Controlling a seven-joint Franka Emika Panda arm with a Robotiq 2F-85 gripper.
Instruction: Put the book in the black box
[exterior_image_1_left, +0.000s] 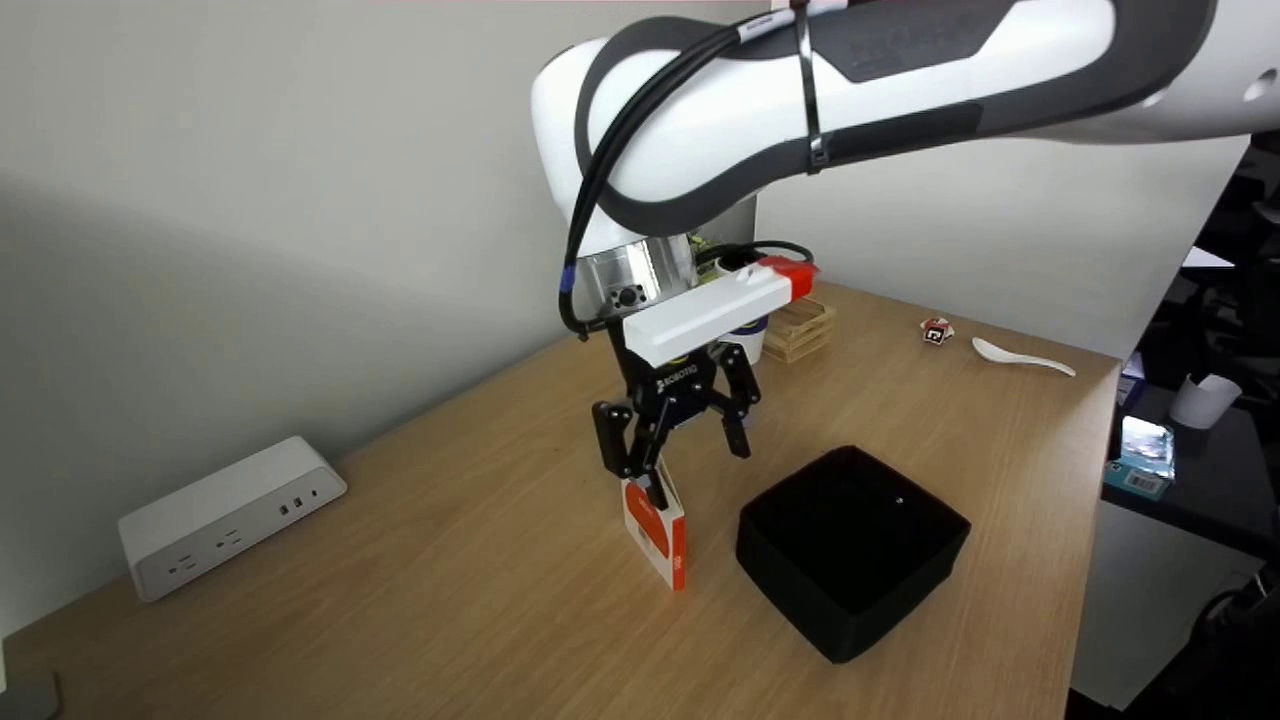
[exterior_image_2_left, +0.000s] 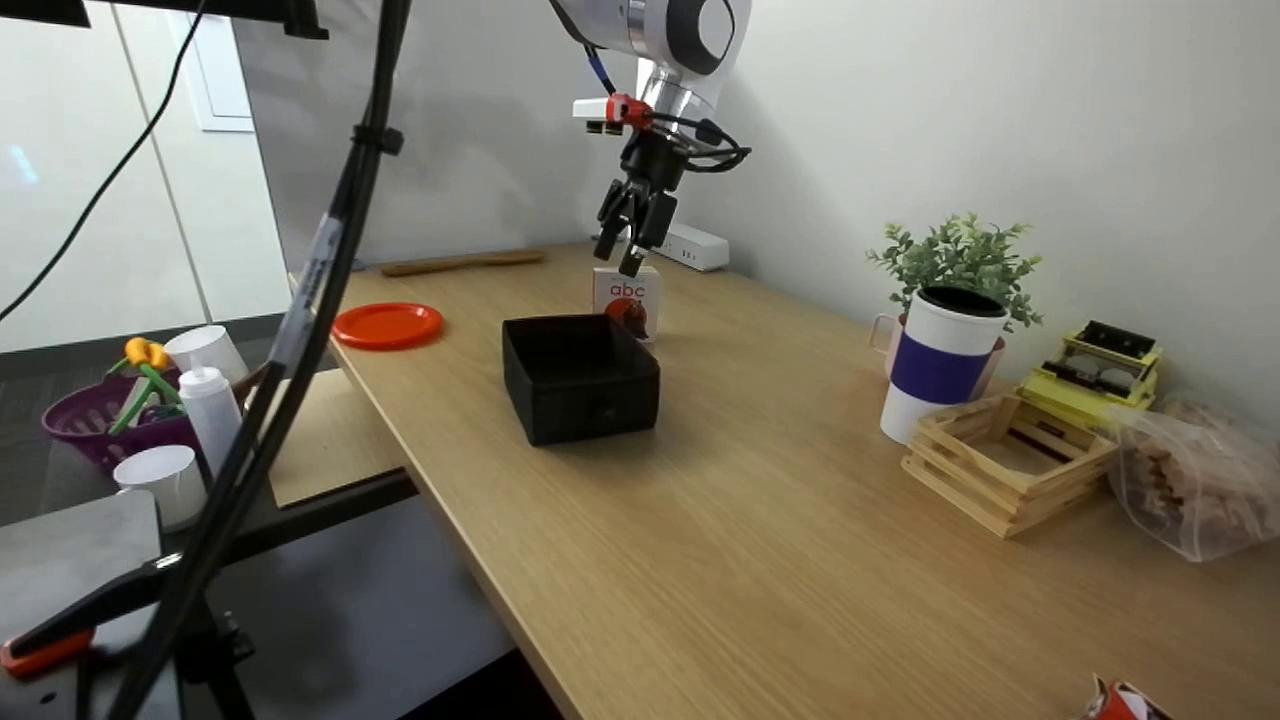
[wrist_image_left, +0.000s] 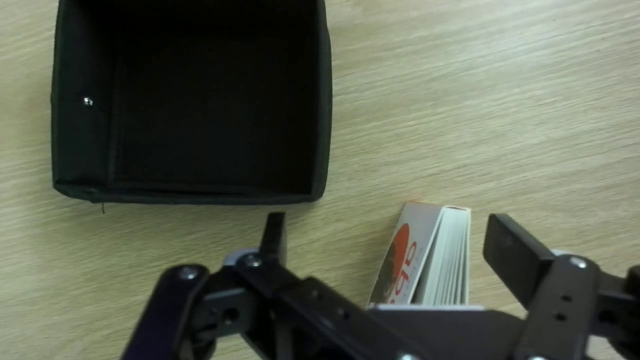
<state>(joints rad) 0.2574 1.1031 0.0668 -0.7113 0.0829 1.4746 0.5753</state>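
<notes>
The book (exterior_image_1_left: 654, 534) is orange-red and white and stands upright on the wooden table; its cover with "abc" faces the box in an exterior view (exterior_image_2_left: 628, 296). In the wrist view the book (wrist_image_left: 452, 255) shows its page edges from above, slightly fanned, and its near end is hidden by the gripper. The black box (exterior_image_1_left: 800, 600) is open and empty beside the book; it also shows in an exterior view (exterior_image_2_left: 595, 412) and in the wrist view (wrist_image_left: 210, 196). My gripper (exterior_image_1_left: 698, 470) is open above the book, its fingers apart on either side and not touching it (wrist_image_left: 387, 232).
A white power strip (exterior_image_1_left: 235, 520) lies by the wall. A red plate (exterior_image_2_left: 388, 327) lies near the table edge. A cup (exterior_image_2_left: 938, 370), a plant (exterior_image_2_left: 955, 262), a wooden crate (exterior_image_2_left: 1010, 480) and a plastic bag (exterior_image_2_left: 1200, 485) stand along the wall. A white spoon (exterior_image_1_left: 1020, 357) lies farther off.
</notes>
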